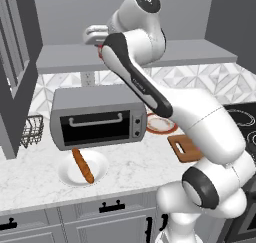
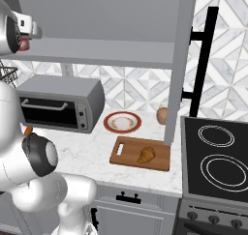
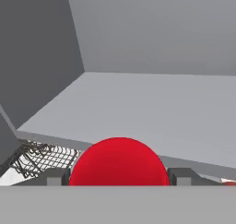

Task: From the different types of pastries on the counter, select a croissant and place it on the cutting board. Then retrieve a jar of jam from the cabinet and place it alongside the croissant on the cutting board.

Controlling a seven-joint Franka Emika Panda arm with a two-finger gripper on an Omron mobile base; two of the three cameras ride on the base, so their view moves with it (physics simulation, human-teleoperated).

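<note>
End effector [image 3: 119, 178] raised at the front edge of the cabinet [image 1: 200, 52] ledge, fingers pinching the jar of jam [image 3: 119, 162] from both sides; its red lid sits between the two dark tips. From the left base camera a sliver of red shows beside the hand, just in front of the ledge.

Croissant [image 2: 146, 154] lies on the cutting board [image 2: 127, 154], right of the board's centre, handle hole at the board's left end. Red-rimmed plate [image 2: 122, 122] just behind the board. Toaster oven [image 1: 97, 117] left of the board on the surface [image 1: 140, 167]; baguette [image 1: 83, 165] on a white plate [image 1: 100, 162] in front of the oven.
</note>
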